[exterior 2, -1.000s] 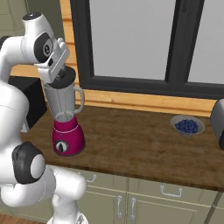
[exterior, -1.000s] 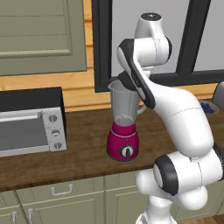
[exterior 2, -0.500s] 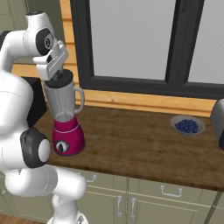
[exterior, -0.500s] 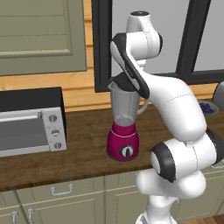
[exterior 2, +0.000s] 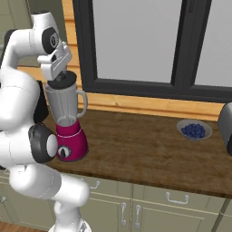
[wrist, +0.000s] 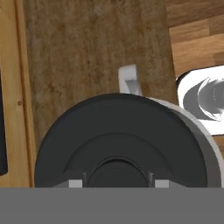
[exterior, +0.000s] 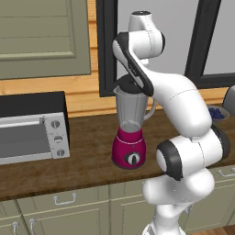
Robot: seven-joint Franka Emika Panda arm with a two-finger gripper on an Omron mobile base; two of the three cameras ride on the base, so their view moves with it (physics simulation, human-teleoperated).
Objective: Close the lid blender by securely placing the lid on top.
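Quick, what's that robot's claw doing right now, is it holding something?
Gripper: closed on the dark round flat lid, holding it at the rim of the clear grey blender jar.

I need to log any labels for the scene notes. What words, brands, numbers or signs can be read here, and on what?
None can be read.
Blender: its base dial carries one white pointer mark, no text.
Toaster oven: three knobs, no legible markings.
Lid: plain dark surface.

The blender (exterior: 131, 128) had a clear, glassy grey jar on a glossy magenta base; its lid (wrist: 120, 142) looked matt dark plastic. The counter (exterior 2: 145, 149) was grainy brown wood.
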